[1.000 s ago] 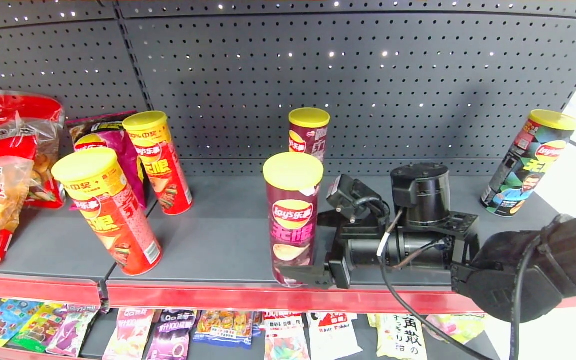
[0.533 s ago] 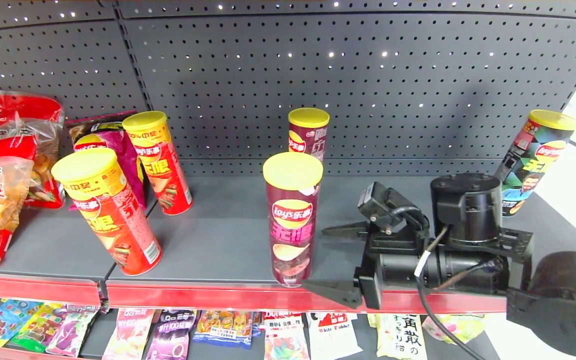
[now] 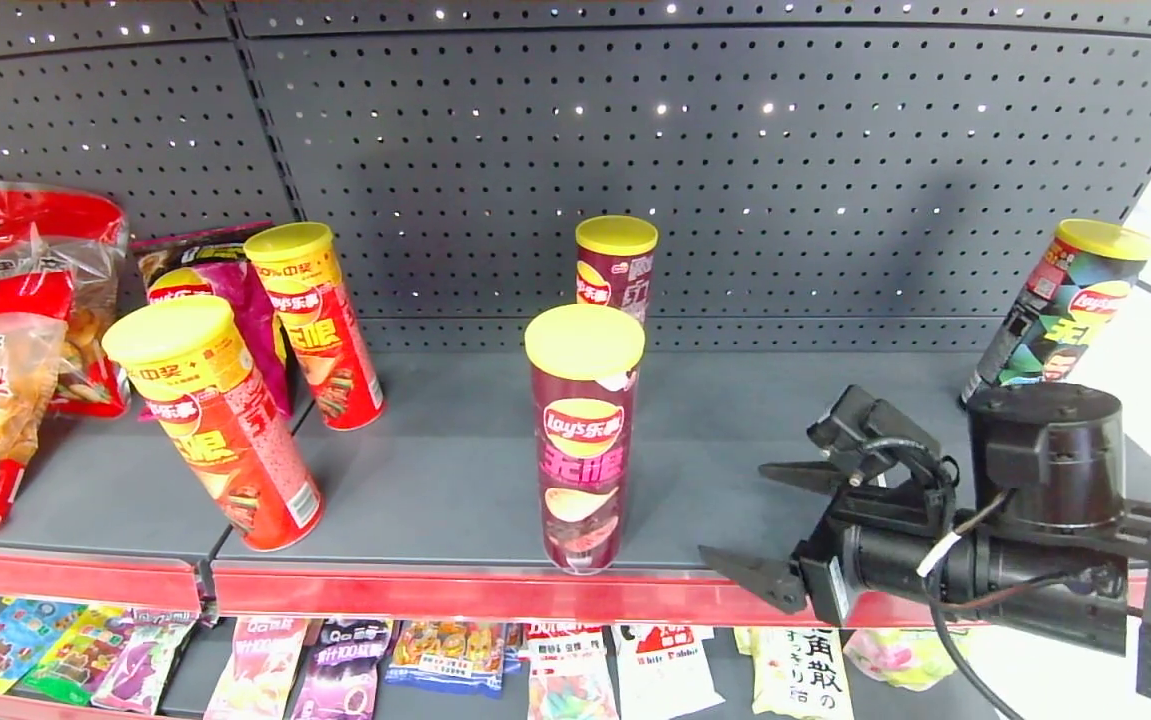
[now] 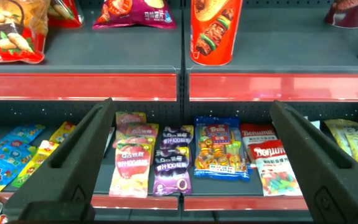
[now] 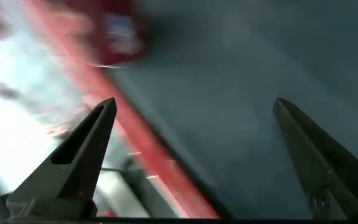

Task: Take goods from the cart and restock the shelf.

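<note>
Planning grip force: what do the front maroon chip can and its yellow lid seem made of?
Maroon chip can: likely cardboard tube with glossy printed wrap, judging by its sheen. Yellow lid: probably matte plastic, smooth and evenly coloured.

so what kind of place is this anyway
Most likely a shop's snack aisle: a grey shelf with a pegboard back and a red edge strip, chip cans standing on it, and snack packets laid out below.

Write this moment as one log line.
right fingers: open, empty, apart from maroon can | can: upright at shelf front edge | left fingers: open, empty
</note>
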Motion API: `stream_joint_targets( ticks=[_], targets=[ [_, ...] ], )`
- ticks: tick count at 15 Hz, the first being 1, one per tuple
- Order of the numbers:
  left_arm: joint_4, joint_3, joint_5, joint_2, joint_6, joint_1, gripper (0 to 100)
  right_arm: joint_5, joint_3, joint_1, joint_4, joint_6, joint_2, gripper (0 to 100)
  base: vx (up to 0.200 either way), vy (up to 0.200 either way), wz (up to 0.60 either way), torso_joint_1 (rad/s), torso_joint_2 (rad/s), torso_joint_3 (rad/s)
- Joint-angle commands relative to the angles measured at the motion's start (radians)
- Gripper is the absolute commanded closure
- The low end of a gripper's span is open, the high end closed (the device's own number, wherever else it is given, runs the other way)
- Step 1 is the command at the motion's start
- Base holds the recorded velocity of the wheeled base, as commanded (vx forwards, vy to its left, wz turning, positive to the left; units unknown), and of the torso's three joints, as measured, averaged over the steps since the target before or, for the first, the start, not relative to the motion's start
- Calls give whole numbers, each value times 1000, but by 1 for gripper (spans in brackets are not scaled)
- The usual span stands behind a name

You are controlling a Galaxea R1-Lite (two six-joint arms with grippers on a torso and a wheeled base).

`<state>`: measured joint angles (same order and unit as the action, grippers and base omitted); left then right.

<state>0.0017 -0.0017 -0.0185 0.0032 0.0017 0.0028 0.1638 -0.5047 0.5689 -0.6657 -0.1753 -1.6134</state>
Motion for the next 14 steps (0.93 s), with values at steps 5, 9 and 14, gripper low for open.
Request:
stream_joint_targets(
  ticks=[5, 9, 14],
  targets=[
    [0, 2, 0, 1, 0, 0, 0, -61, -87, 62, 8, 5, -102, 0, 0, 0, 0, 0, 0, 0],
    [0, 0, 0, 1, 0, 0, 0, -61, -130, 62, 8, 5, -160, 0, 0, 0, 0, 0, 0, 0],
    [0, 0, 0, 1, 0, 0, 0, -61, -176, 71, 8, 5, -210, 0, 0, 0, 0, 0, 0, 0]
  ],
)
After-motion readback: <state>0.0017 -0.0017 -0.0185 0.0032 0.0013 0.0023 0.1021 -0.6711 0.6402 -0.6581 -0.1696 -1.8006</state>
